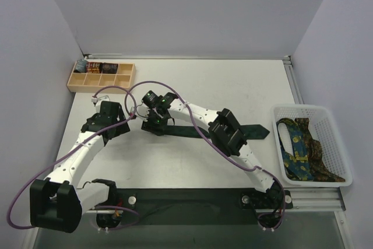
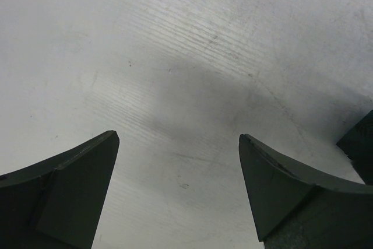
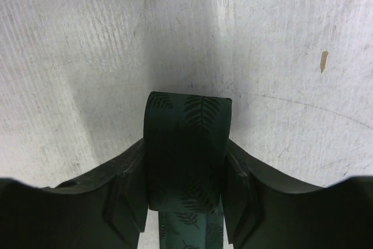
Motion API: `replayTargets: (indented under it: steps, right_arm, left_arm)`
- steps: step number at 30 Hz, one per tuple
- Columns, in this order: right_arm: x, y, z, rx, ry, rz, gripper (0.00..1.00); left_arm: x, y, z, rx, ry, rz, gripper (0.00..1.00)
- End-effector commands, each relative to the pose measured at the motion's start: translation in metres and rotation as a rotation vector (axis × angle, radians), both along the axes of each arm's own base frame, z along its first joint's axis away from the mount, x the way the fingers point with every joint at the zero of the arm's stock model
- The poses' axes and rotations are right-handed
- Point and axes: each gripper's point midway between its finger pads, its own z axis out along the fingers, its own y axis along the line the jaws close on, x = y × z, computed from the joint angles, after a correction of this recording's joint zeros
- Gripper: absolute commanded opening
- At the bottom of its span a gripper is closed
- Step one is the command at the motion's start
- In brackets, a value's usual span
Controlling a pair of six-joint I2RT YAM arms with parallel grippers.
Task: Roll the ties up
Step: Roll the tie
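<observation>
You're mid-roll on the green tie (image 3: 186,115). Your right hand (image 3: 185,145) is opening around its rolled end mid-worktop (image 1: 233,80), with the tail running right toward the basket (image 1: 326,109). Left hand (image 2: 178,138) is spread wide and empty. Next, I'd wind along the tail, keeping the edges aligned.

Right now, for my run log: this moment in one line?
left gripper open, empty | right gripper opening around green tie | tie partly rolled
</observation>
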Motion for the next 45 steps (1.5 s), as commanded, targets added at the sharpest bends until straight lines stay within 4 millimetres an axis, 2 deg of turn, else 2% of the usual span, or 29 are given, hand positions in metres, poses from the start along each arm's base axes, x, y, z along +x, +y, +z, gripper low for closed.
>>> replayTargets:
  steps: [1,2,3,5,6,8,9,11,13,14,15,17,18,19,20,21,22,23,24,26,29,31,35,38,40,45]
  right_arm:
    - [-0.013,-0.007,0.013,-0.009,0.023,0.012,0.5]
    - [-0.012,-0.007,0.017,-0.003,0.019,0.011,0.54]
    - [-0.01,-0.006,0.032,0.02,0.002,0.008,0.61]
    - [-0.008,-0.005,0.046,0.044,-0.012,-0.007,0.68]
    - [-0.008,-0.005,0.062,0.069,-0.024,-0.012,0.71]
    - [-0.008,-0.007,0.077,0.102,-0.014,-0.053,0.72]
    - [-0.003,-0.012,0.094,0.133,-0.018,-0.087,0.72]
    - [-0.004,-0.019,0.105,0.165,0.022,-0.166,0.72]
    - [0.0,-0.039,0.114,0.186,0.043,-0.255,0.71]
    - [0.001,-0.048,0.114,0.189,0.061,-0.31,0.71]
    - [-0.005,-0.061,0.114,0.202,0.088,-0.378,0.7]
    - [0.006,-0.091,0.108,0.204,0.092,-0.523,0.65]
    - [0.013,-0.101,0.124,0.257,0.065,-0.582,0.63]
    - [0.012,-0.132,0.1,0.206,0.089,-0.702,0.62]
    - [0.013,-0.145,0.096,0.208,0.09,-0.775,0.61]
    - [0.015,-0.158,0.104,0.241,0.064,-0.827,0.6]
    - [0.006,-0.177,0.085,0.201,0.08,-0.894,0.6]
    - [0.008,-0.194,0.079,0.198,0.086,-0.952,0.59]
    - [0.009,-0.2,0.083,0.23,0.079,-0.977,0.59]
    - [0.003,-0.215,0.072,0.251,0.108,-1.033,0.58]
    - [-0.005,-0.221,0.06,0.293,0.168,-1.081,0.55]
    - [0.0,-0.224,0.061,0.33,0.164,-1.128,0.51]
    - [0.002,-0.232,0.047,0.334,0.183,-1.238,0.38]
    - [0.002,-0.243,0.038,0.34,0.182,-1.322,0.32]
    - [0.001,-0.25,0.032,0.339,0.197,-1.354,0.32]
    - [0.002,-0.241,0.032,0.376,0.23,-1.307,0.31]
  left_arm:
    - [0.003,-0.007,0.004,-0.028,-0.027,-0.021,0.96]
    - [0.004,-0.009,0.005,-0.037,-0.034,-0.029,0.96]
    - [0.006,-0.014,0.005,-0.055,-0.04,-0.052,0.96]
    - [0.007,-0.019,0.007,-0.079,-0.057,-0.071,0.97]
    - [0.008,-0.025,0.008,-0.108,-0.066,-0.092,0.97]
    - [0.011,-0.033,0.012,-0.145,-0.086,-0.119,0.97]
    - [0.015,-0.042,0.015,-0.189,-0.105,-0.141,0.97]
    - [0.018,-0.055,0.019,-0.254,-0.128,-0.176,0.97]
    - [0.027,-0.068,0.024,-0.313,-0.162,-0.204,0.97]
    - [0.029,-0.08,0.026,-0.363,-0.165,-0.241,0.97]
    - [0.033,-0.083,0.026,-0.382,-0.17,-0.24,0.97]
    - [0.041,-0.102,0.027,-0.461,-0.162,-0.293,0.97]
    - [0.043,-0.107,0.026,-0.481,-0.155,-0.304,0.97]
    - [0.047,-0.112,0.02,-0.497,-0.14,-0.316,0.97]
    - [0.051,-0.117,0.021,-0.515,-0.14,-0.331,0.97]
    - [0.053,-0.126,0.021,-0.543,-0.137,-0.36,0.97]
    - [0.055,-0.13,0.014,-0.557,-0.116,-0.367,0.97]
    - [0.055,-0.137,0.013,-0.582,-0.11,-0.39,0.97]
    - [0.059,-0.141,0.013,-0.595,-0.119,-0.399,0.97]
    - [0.061,-0.15,0.005,-0.62,-0.091,-0.418,0.97]
    - [0.068,-0.155,-0.002,-0.63,-0.088,-0.425,0.97]
    - [0.074,-0.157,-0.007,-0.634,-0.082,-0.424,0.97]
    - [0.078,-0.161,-0.019,-0.621,-0.04,-0.432,0.96]
    - [0.076,-0.162,-0.028,-0.611,-0.011,-0.431,0.91]
    - [0.072,-0.163,-0.034,-0.602,0.01,-0.435,0.88]
    - [0.068,-0.166,-0.043,-0.568,0.03,-0.443,0.87]
